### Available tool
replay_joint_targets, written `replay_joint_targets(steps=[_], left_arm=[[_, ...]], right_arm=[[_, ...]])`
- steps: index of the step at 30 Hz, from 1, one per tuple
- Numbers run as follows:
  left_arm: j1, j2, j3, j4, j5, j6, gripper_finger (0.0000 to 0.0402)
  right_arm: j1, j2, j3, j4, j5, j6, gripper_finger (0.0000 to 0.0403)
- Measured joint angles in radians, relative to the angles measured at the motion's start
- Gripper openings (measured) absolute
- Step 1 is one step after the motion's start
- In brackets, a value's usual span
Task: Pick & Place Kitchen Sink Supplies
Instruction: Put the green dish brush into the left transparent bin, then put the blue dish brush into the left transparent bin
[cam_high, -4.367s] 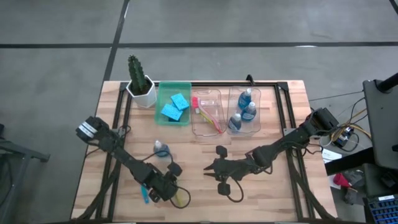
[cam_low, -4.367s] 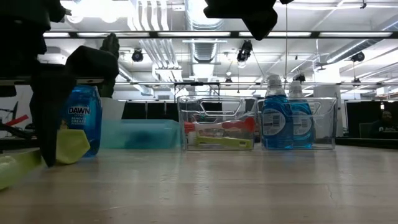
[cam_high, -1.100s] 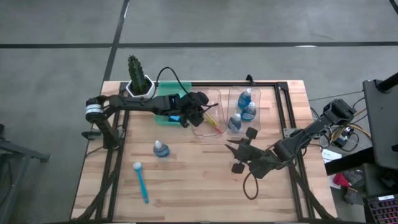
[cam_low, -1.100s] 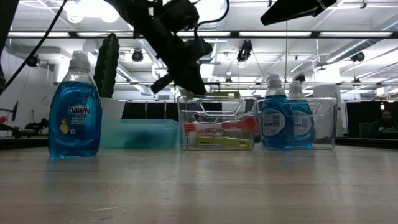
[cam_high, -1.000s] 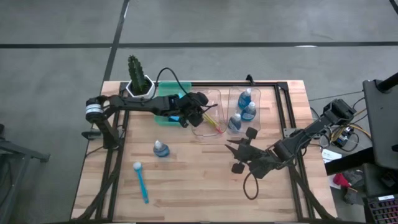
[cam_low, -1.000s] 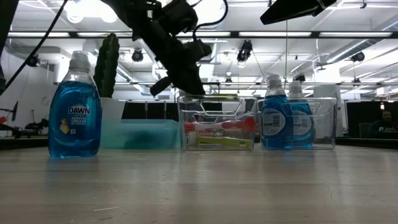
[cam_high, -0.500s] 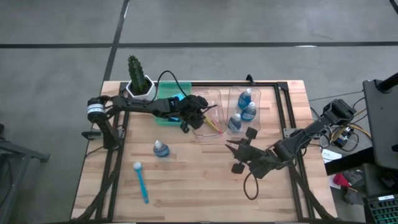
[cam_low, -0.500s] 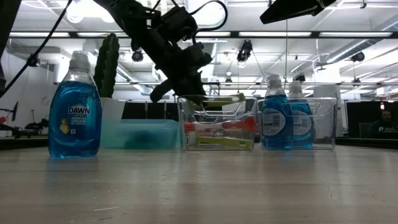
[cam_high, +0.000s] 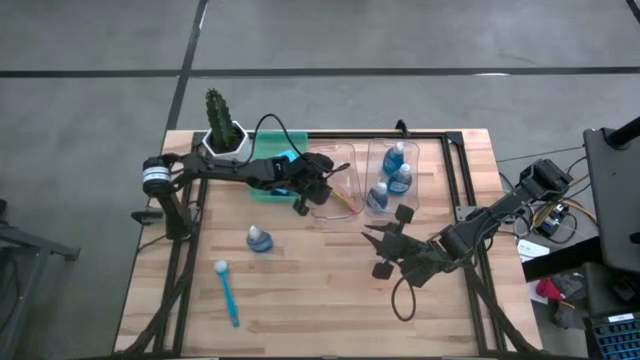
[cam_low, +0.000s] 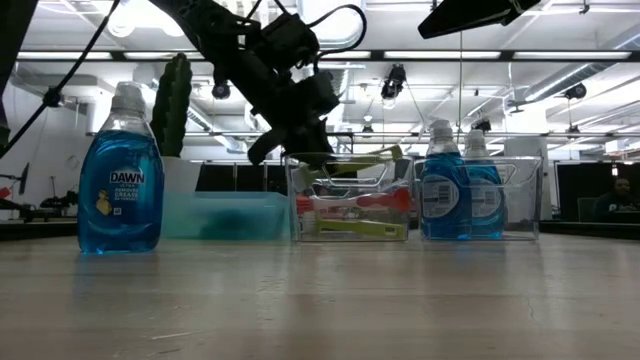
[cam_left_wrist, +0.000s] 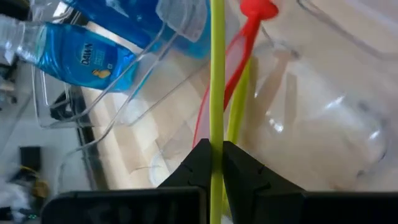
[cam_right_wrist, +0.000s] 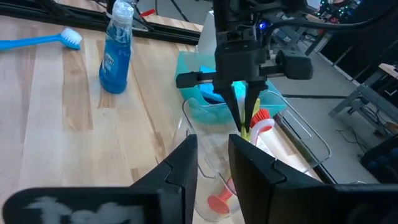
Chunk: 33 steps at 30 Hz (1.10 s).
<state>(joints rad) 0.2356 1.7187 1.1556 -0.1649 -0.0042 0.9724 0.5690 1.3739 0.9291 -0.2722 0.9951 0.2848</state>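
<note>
Industrial lab or workshop hall: bare concrete floor (cam_high: 400, 40), exposed ceiling ducts (cam_low: 300, 75), strip lights (cam_low: 560, 55), wooden workbench (cam_high: 330, 290)

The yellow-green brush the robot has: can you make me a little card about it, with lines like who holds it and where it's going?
holder: left hand, fingers shut on the yellow-green brush
place: over the clear brush bin
already in bin: pink brush
other hand: right hand, empty, open, above the bare table
still out: blue brush, lone soap bottle
likely next: lower and let go
</note>
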Motion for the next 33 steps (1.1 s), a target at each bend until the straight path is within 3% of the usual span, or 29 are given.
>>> replay_joint_targets(steps=[8, 16, 21, 26, 33], left_arm=[[0.002, 0.0, 0.0, 0.005, 0.022, -0.075, 0.0038], [0.002, 0.0, 0.001, -0.009, 0.005, -0.143, 0.0118], [-0.017, -0.007, 0.002, -0.025, -0.077, -0.208, 0.0158], [-0.058, -0.043, 0.014, -0.097, -0.139, -0.244, 0.0167], [-0.122, -0.148, 0.029, -0.183, -0.151, -0.331, 0.0167]], right_arm=[[0.0, 0.0, 0.0, 0.0, 0.0, 0.001, 0.0081], [-0.001, 0.0, 0.0, 0.0, 0.0, 0.003, 0.0068], [-0.001, 0.0, 0.0, 0.0, 0.0, 0.004, 0.0073], [-0.001, 0.0, -0.001, 0.0, -0.001, 0.004, 0.0082], [0.0, 0.0, -0.003, -0.001, -0.006, 0.011, 0.0089]])
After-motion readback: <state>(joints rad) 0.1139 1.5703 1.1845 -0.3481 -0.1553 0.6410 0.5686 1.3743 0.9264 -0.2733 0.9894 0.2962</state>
